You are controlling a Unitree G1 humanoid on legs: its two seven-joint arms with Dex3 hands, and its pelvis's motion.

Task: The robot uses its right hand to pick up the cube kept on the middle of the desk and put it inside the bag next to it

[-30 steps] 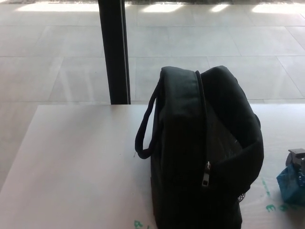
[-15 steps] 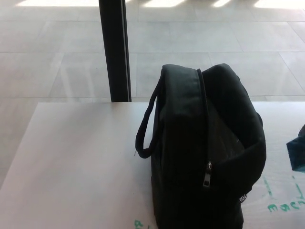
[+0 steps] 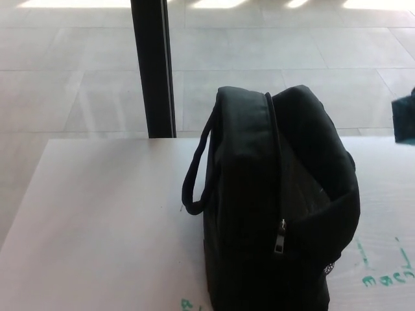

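Pale floor tiles (image 3: 78, 71) stretch behind the desk, crossed by a dark upright post (image 3: 153, 65) that stands just past the far edge. On the white desk (image 3: 97, 220) sits a black bag (image 3: 272, 207), upright, its carry handle (image 3: 194, 175) looping out to the left and a zip running down the front to a metal pull (image 3: 281, 241). The top of the bag gapes open on the right side, its inside dark. Green handwriting (image 3: 386, 275) shows on the desk near the lower right corner.

At the far right edge of the picture, raised above the desk and about level with the top of the bag, a small dark teal shape (image 3: 404, 116) pokes into view — it looks like the cube, cut off by the frame. It hangs apart from the bag, to its right. The right hand itself does not show clearly; whatever holds the cube is outside the picture, so how its fingers sit cannot be told. No left hand is in view.
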